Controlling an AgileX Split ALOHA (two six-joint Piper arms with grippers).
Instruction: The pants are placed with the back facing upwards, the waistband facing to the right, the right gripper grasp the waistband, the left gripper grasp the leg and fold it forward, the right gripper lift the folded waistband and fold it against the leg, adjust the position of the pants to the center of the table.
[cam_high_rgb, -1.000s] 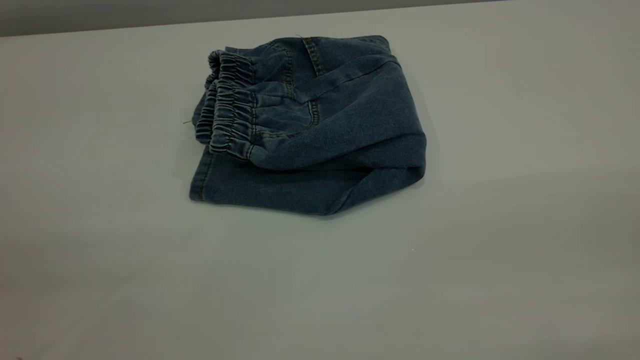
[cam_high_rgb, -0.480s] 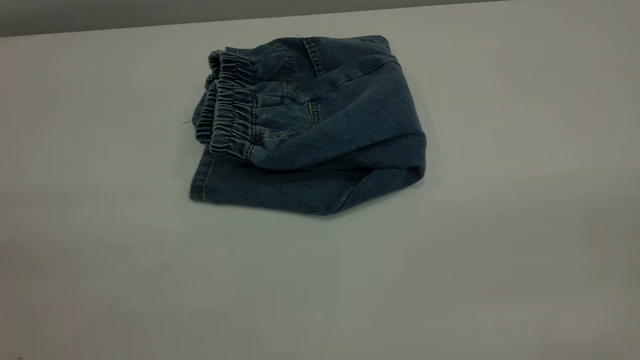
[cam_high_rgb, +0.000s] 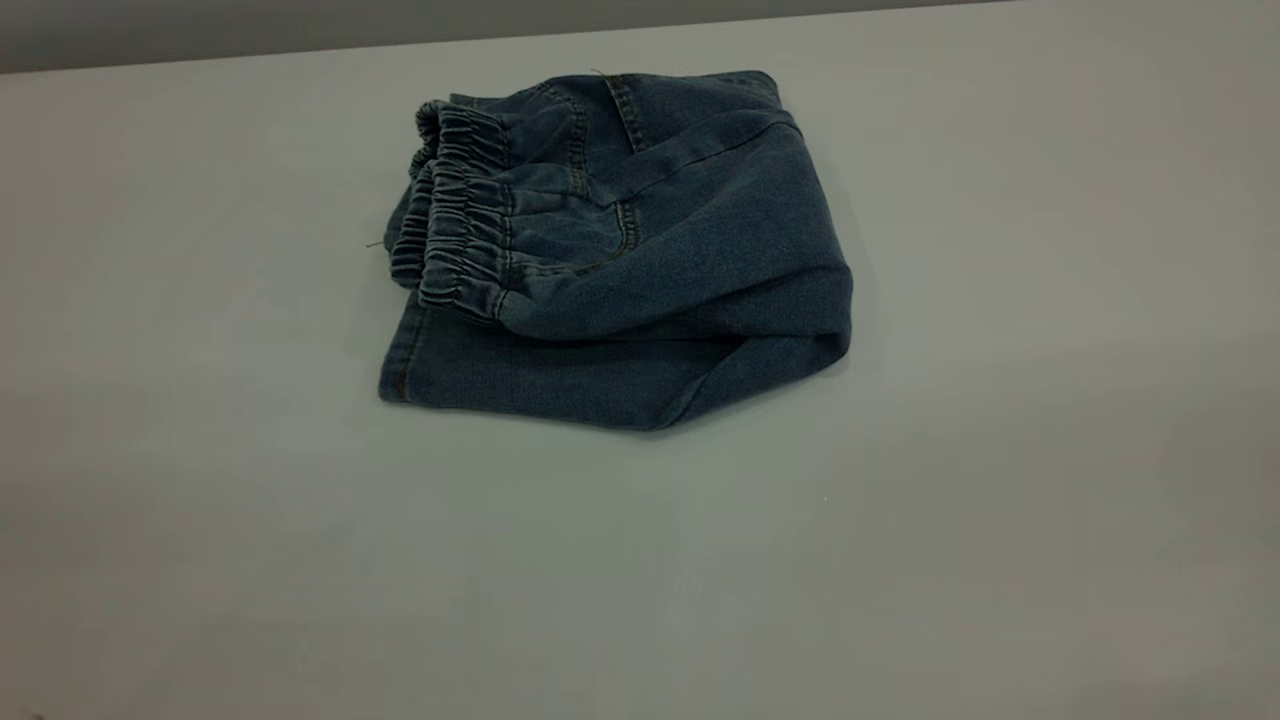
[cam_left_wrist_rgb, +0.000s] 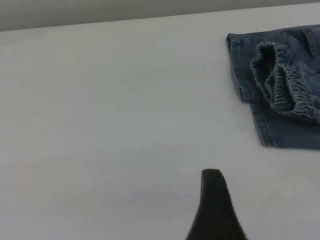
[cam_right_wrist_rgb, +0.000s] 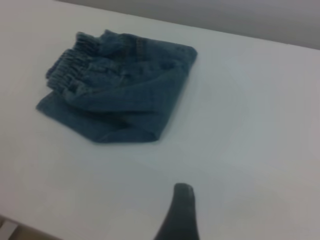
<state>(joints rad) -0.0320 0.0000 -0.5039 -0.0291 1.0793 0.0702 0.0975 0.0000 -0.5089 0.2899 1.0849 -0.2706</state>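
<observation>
The pants (cam_high_rgb: 620, 250) lie folded into a compact blue denim bundle on the white table (cam_high_rgb: 900, 560), toward its far side. The gathered waistband (cam_high_rgb: 455, 225) sits on top at the bundle's left end, doubled over. The leg is folded, in view at the bundle's right end. The pants (cam_left_wrist_rgb: 285, 125) and waistband (cam_left_wrist_rgb: 285, 85) also show in the left wrist view, and the pants (cam_right_wrist_rgb: 125, 95) and waistband (cam_right_wrist_rgb: 67, 65) in the right wrist view. My left gripper (cam_left_wrist_rgb: 212, 200) and right gripper (cam_right_wrist_rgb: 181, 210) each show only a dark tip above bare table, well away from the pants. Neither arm appears in the exterior view.
The table's far edge (cam_high_rgb: 300, 48) runs just behind the pants, with a grey wall beyond. Bare tabletop stretches wide in front of the bundle and to both sides.
</observation>
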